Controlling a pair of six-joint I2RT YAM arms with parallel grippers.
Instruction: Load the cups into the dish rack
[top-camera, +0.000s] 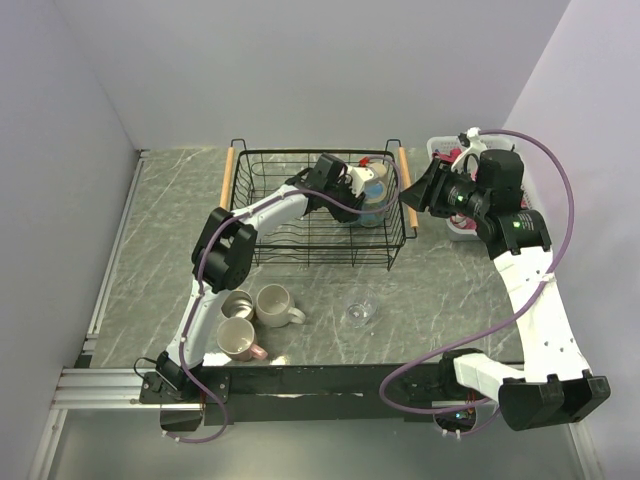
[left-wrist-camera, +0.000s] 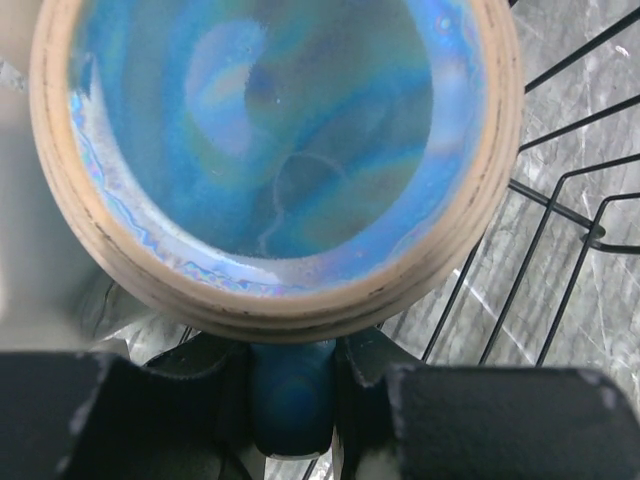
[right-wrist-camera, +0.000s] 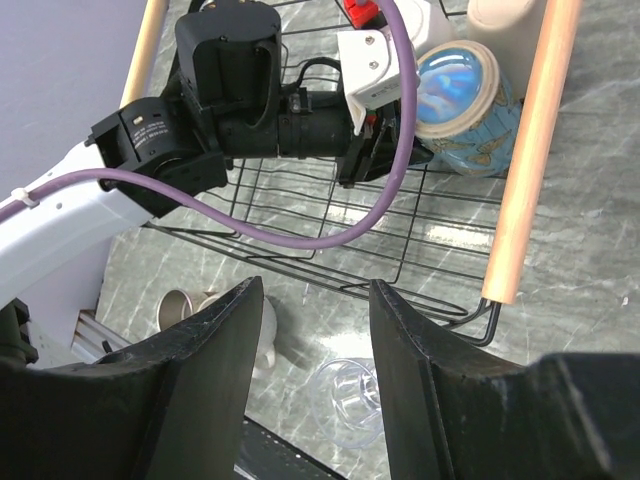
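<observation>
Blue mug (left-wrist-camera: 270, 150) inside dish rack (top-camera: 228, 178), handle pinched between left fingers (left-wrist-camera: 150, 420); right fingers (right-wrist-camera: 200, 380) apart, empty.

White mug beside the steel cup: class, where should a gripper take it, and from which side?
Probably take the white mug by its handle, from the right: it sticks out that way, while the steel cup and pink mug crowd its left.

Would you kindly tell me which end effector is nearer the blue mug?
Left. The left end effector grips the blue mug by its handle in the dish rack; the right end effector hangs open outside the rack.
</observation>
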